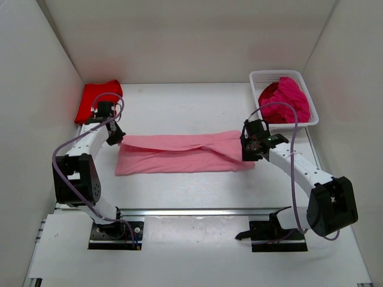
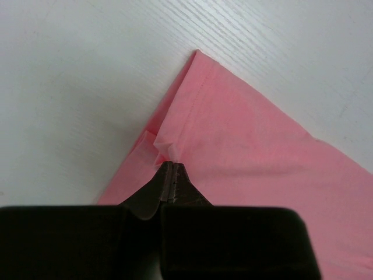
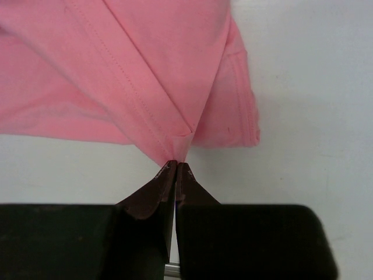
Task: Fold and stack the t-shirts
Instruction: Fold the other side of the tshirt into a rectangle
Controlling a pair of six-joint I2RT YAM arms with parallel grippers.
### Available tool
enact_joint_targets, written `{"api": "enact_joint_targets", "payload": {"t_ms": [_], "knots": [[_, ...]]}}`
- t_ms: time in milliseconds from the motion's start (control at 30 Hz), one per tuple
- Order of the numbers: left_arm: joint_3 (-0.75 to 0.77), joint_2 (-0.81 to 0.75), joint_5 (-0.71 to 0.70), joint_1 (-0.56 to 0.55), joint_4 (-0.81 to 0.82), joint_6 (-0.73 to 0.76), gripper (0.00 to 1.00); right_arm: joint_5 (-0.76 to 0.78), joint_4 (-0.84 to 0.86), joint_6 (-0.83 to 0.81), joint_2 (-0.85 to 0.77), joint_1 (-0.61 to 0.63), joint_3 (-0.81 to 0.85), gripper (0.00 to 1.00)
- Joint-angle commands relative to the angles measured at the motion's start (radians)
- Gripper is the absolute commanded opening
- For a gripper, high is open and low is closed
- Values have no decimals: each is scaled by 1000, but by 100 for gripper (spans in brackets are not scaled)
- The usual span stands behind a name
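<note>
We log the left end effector [image 2: 169,168] as closed, its tips pinching a small tuck of fabric at the left end of the light pink t-shirt [image 1: 179,154]. The right end effector [image 3: 176,168] is also clamped tight, on the shirt's right end, where hems and folds bunch into its tips. The shirt lies as a long band across the middle of the surface [image 1: 179,107], stretched between the two arms, its far edge folded over. A bright red t-shirt [image 1: 96,100] sits in the far left corner, just beyond the left arm. The magenta t-shirts [image 1: 287,98] are heaped in the white mesh basket [image 1: 272,73] at far right.
</note>
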Motion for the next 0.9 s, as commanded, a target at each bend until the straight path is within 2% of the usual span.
{"api": "enact_joint_targets", "payload": {"t_ms": [0, 100, 233, 333, 433, 467, 533, 600, 633, 667, 700, 767, 800, 867], "knots": [[11, -58, -54, 8, -13, 27, 0, 17, 31, -2, -72, -22, -27, 0], [8, -55, -73, -16, -17, 34, 0, 15, 19, 0, -72, -36, -62, 0], [-55, -81, -59, 14, -10, 38, 0, 8, 48, -12, -109, -56, -114, 0], [-92, -90, -116, -19, -22, 67, 0, 0, 65, -9, -106, -56, -168, 0], [-129, -91, -104, 28, -28, 72, 1, 20, 72, 6, -107, -44, -204, 0], [-138, -88, -100, 36, -28, 70, 7, 14, 81, 12, -107, -45, -210, 1], [-135, -87, -103, 25, -46, 81, 23, 6, 86, 14, -127, -44, -222, 11], [-120, -95, -110, -13, -51, 74, 53, 6, 83, 6, -123, -44, -193, 26], [-117, -107, -113, -22, -47, 73, 63, 8, 68, 3, -124, -36, -182, 28], [-115, -122, -113, -38, -42, 60, 79, 18, 53, 6, -126, -27, -159, 32], [-106, -130, -113, -38, -50, 54, 88, 29, 46, 3, -123, -24, -120, 35], [-87, -141, -102, -36, -56, 43, 90, 23, 29, -6, -126, -13, -75, 35], [-74, -151, -97, -32, -60, 41, 90, 2, 28, -5, -118, -12, -49, 32], [-66, -159, -94, -87, -62, 41, 85, -44, 51, -15, -85, -6, -14, 12]]}}
